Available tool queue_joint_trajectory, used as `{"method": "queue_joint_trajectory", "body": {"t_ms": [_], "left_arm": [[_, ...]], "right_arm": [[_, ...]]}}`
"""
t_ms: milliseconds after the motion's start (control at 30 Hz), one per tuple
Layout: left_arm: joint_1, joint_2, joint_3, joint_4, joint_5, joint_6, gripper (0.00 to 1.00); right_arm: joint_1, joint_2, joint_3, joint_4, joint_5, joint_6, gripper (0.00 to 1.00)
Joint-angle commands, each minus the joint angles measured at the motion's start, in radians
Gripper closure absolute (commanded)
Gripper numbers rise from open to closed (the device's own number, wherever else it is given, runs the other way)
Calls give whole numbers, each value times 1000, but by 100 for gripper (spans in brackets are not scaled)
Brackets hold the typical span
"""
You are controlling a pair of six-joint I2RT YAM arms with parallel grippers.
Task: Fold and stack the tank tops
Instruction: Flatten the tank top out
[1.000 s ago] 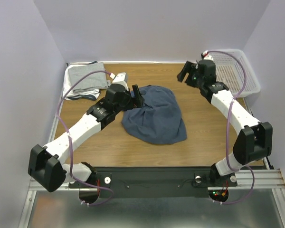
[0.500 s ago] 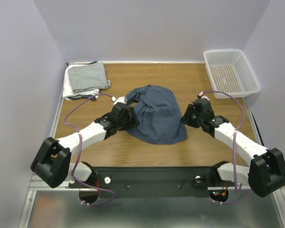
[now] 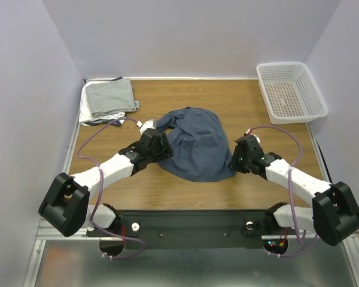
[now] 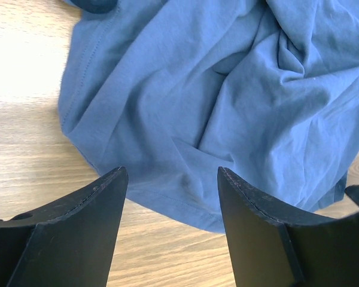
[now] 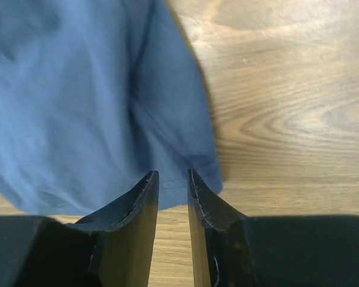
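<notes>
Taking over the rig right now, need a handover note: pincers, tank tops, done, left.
Left pincer: open, at the left edge of the crumpled slate-blue cloth tank top lying mid-table.
Right pincer: jaws nearly closed at its right hem, grip unconfirmed.
Done: folded light grey tank top lies on white cloth in the far-left corner.
Left: flatten, fold and stack the blue one.

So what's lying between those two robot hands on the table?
A crumpled slate-blue tank top fills the stretch between the left hand and the right hand, each at one edge of it. The top camera shows this best.
</notes>
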Motion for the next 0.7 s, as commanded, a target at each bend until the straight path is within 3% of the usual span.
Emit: {"method": "queue_joint_trajectory", "body": {"t_ms": [0, 667], "left_arm": [[18, -34, 39, 13, -35, -7, 27], [73, -42, 27, 33, -11, 19, 27]], "right_arm": [[12, 6, -8, 4, 35, 14, 68], [64, 84, -20, -30, 92, 37, 63]]}}
